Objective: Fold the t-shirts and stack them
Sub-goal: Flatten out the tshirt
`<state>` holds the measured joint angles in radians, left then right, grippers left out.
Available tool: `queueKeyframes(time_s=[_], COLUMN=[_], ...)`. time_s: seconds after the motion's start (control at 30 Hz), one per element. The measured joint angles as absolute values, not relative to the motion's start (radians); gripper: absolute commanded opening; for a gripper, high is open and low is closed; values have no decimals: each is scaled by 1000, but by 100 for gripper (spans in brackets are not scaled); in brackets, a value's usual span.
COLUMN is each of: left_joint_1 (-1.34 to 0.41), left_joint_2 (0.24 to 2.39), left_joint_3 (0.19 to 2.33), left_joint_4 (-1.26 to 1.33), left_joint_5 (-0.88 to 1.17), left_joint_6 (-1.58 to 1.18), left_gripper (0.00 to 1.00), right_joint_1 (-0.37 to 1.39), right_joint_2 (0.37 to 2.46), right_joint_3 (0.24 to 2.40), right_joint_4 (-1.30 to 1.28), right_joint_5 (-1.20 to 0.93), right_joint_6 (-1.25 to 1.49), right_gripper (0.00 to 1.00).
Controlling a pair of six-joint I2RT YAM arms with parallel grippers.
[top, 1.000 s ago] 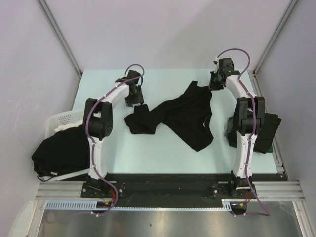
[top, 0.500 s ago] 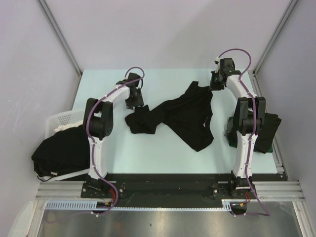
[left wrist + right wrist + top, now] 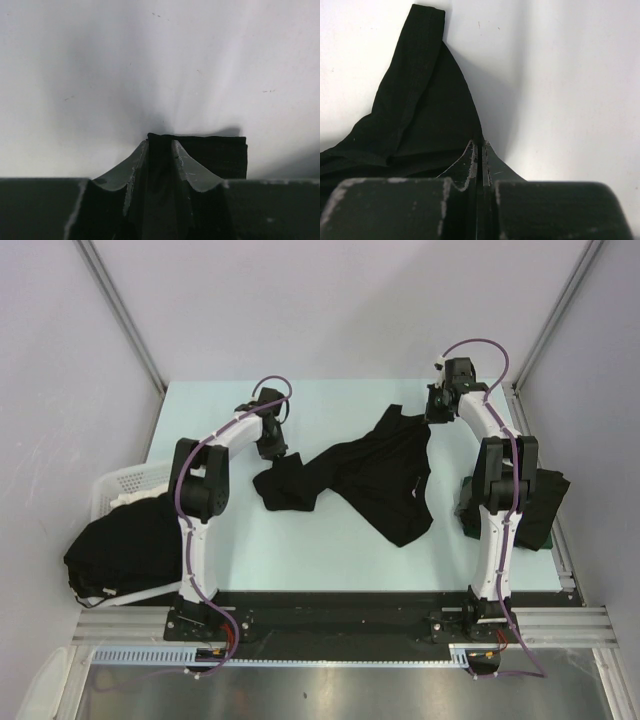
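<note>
near left: white slotted plastic basket (image 3: 118,483) at the left edge of the pale green desk (image 3: 330,560), loaded with a loose heap of black cloth t-shirts (image 3: 120,550); judged to be the supply waiting for folding, parked within the left arm's reach.

near right: dark folded cloth pile (image 3: 543,505) just beside the right arm, at the desk's right edge; judged to be the finished stack, kept out of the working area.

mid-desk: one crumpled black short-sleeved cloth t-shirt (image 3: 385,480) lying between the two arms, bunched at its left end, wider toward the right, not yet flat.

farther back, left: left pincer (image 3: 272,447) low at the bunched end, fingertips (image 3: 192,172) still closing around a small squared corner of black cloth poking out past them, bare desk beyond.

farthest, right: right pincer (image 3: 437,412) at the t-shirt's far right corner, fingers (image 3: 462,170) pressed almost flush, clamped on the cloth edge, a tapering flap running off to the left.

right end gripped, left pincer still closing on the opposite end, probably for pulling the t-shirt taut and laying it flat ahead of the first fold; slack in the middle suggests spreading remains to be done.
</note>
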<state>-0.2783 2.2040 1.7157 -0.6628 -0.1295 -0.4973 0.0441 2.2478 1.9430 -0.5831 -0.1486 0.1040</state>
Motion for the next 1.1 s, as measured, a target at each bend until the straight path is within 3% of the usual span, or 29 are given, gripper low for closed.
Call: queueKeyframes(time_s=[0.27,0.7,0.97,1.1], left_joint_1=[-279,-278,-240,-168], left_joint_2=[2204,2201,2240,2235], left_joint_3=[1716,1771,2242,2334], left_joint_4=[-664,-722,-794,-765], left_joint_5=[-140,-200,-268,-255], left_joint_6=[-500,-490,-506,-590], left_gripper=[0,0,0,0], right_joint_1=[44,44,49,51], right_joint_2=[2248,2249,2303,2306], right_joint_3=[1943,1974,2256,2350], right_joint_4=[-583,-599,-611,-591], right_joint_5=[-157,-142,-69,-27], right_joint_6=[104,112,128,130], right_gripper=[0,0,0,0])
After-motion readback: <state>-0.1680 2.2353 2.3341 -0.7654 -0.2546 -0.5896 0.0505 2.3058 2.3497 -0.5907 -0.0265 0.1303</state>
